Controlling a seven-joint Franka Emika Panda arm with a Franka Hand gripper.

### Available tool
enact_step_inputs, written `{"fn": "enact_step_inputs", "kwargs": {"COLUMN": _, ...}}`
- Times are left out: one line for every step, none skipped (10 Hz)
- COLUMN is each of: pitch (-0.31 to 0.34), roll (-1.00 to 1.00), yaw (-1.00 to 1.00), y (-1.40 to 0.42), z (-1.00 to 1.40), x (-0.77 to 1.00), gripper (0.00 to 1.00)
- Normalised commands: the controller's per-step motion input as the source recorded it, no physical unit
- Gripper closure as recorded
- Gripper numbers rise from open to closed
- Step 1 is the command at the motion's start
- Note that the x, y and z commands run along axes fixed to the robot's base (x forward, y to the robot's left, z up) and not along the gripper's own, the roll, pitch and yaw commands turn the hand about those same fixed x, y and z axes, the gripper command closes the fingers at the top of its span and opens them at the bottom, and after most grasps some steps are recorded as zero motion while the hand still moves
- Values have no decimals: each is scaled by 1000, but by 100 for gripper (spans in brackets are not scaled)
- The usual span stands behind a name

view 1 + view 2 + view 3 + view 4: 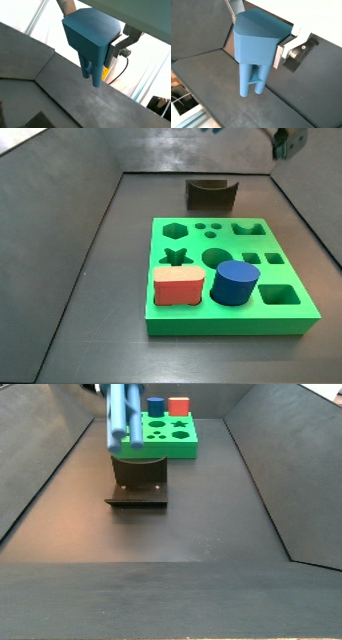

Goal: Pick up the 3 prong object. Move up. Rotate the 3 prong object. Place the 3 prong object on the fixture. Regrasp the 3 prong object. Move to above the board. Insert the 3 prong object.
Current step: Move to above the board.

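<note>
We see gripper point(281, 50) clamped on 3 prong object point(254, 55), held high above fixture point(139, 484). Pick and lift look done; fixture placement, regrasp, insertion into board point(301, 310) remain.

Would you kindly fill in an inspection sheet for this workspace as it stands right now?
Surface: dark floor, bare around the parts.
Job's things: 3 prong object held in the air, prongs down, above the fixture; board lies beyond the fixture.
Clutter: red block and dark blue cylinder stand on the board.
Grippers: gripper raised, shut on the 3 prong object.
Cables: one cable by the gripper.
Surroundings: dark walls around the floor.
</note>
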Motion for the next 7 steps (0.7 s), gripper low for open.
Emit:
{"fn": "enact_step_inputs", "kwargs": {"pitch": 50, "roll": -29, "yaw": 200, "y": 49, "z": 872, "x": 35, "gripper": 100}}
{"fn": "enact_step_inputs", "kwargs": {"pitch": 3, "roll": -25, "yaw": 166, "y": 10, "z": 598, "x": 24, "gripper": 100}}
{"fn": "enact_step_inputs", "kwargs": {"pitch": -15, "roll": -24, "yaw": 142, "y": -4, "z": 439, "x": 13, "gripper": 100}}
{"fn": "enact_step_inputs", "kwargs": {"pitch": -26, "roll": -30, "yaw": 114, "y": -6, "z": 279, "x": 10, "gripper": 100}}
{"fn": "enact_step_inputs", "kwargs": {"pitch": -91, "roll": -1000, "yaw": 17, "y": -1000, "z": 268, "x": -539, "gripper": 100}}
{"fn": "enact_step_inputs", "kwargs": {"pitch": -107, "roll": -1000, "yaw": 13, "y": -1000, "z": 269, "x": -544, "gripper": 100}}
{"fn": "enact_step_inputs", "kwargs": {"pitch": -120, "roll": -1000, "yaw": 10, "y": -1000, "z": 280, "x": -579, "gripper": 100}}
